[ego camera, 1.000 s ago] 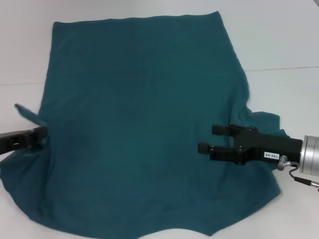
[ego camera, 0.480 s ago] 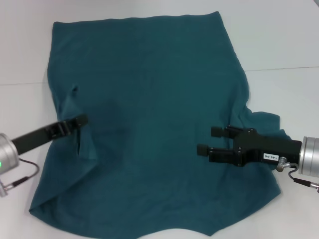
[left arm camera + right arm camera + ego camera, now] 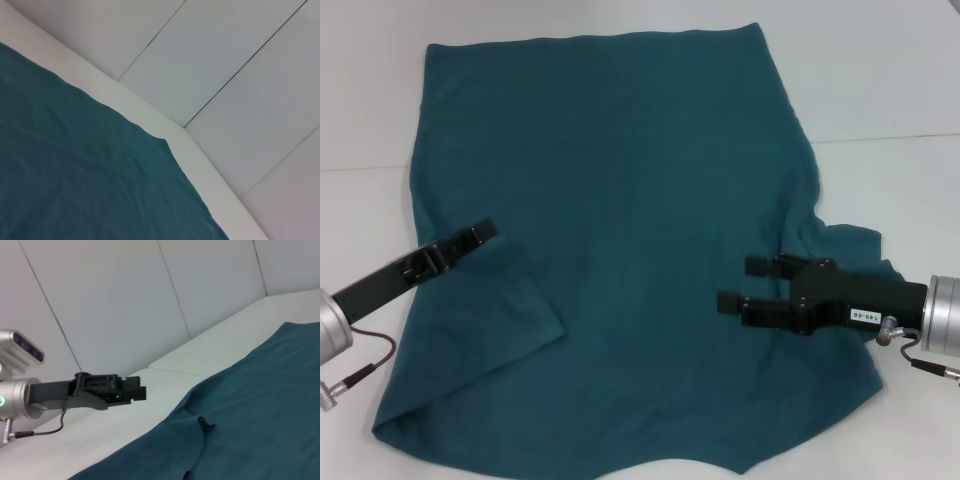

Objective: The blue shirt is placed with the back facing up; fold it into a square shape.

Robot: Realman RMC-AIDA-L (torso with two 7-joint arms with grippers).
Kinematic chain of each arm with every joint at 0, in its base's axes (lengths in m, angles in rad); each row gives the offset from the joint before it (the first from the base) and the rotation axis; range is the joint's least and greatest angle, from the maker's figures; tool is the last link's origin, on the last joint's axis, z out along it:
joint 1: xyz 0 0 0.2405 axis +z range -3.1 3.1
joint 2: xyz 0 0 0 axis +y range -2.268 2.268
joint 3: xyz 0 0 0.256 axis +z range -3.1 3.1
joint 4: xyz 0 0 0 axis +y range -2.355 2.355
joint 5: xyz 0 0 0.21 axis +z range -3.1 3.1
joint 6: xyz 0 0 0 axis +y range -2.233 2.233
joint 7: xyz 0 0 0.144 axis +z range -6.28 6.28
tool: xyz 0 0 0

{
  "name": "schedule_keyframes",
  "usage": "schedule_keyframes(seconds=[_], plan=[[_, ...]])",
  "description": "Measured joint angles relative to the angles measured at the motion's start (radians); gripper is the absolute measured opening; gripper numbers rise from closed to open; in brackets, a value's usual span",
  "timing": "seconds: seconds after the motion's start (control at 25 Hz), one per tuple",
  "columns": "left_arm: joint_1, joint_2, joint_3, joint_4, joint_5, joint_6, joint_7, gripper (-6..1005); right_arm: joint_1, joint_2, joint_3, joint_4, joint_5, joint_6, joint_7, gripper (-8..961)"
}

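White table [image 3: 880,80]; blue shirt [image 3: 620,200] flat; both claws above it

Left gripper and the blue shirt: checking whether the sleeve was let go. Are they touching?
Apart. The right wrist view shows the left gripper hanging above the blue shirt, with white table between.

blue shirt [image 3: 620,250]: soft matt cloth | right tool [image 3: 745,282]: matt black plastic | table [image 3: 890,90]: smooth white

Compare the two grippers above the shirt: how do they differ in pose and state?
The left gripper points diagonally over the blue shirt near its folded-in left sleeve, fingers partly open and empty; the right gripper lies level, pointing left, fingers apart. Both hover over the fabric, holding nothing.
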Motion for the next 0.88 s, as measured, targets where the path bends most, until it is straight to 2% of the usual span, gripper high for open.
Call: schedule_keyframes(seconds=[0.24,0.52,0.72,0.88], plan=[[0.029,0.001,0.0,0.025,0.001,0.068,0.056,489,-0.009,-0.014,0.017,-0.01,0.005,0.024,0.072,913],[0.047,0.0,0.019,0.016,0.019,0.288,0.315,630,-0.05,-0.068,0.031,-0.03,0.004,0.078,0.212,913],[0.052,-0.004,0.109,-0.01,0.054,0.341,0.488,853,-0.097,-0.073,0.065,-0.078,0.005,0.099,0.22,914],[0.049,-0.009,0.175,-0.012,0.096,0.339,0.524,919,-0.125,-0.084,0.086,-0.098,0.001,0.106,0.262,914]])
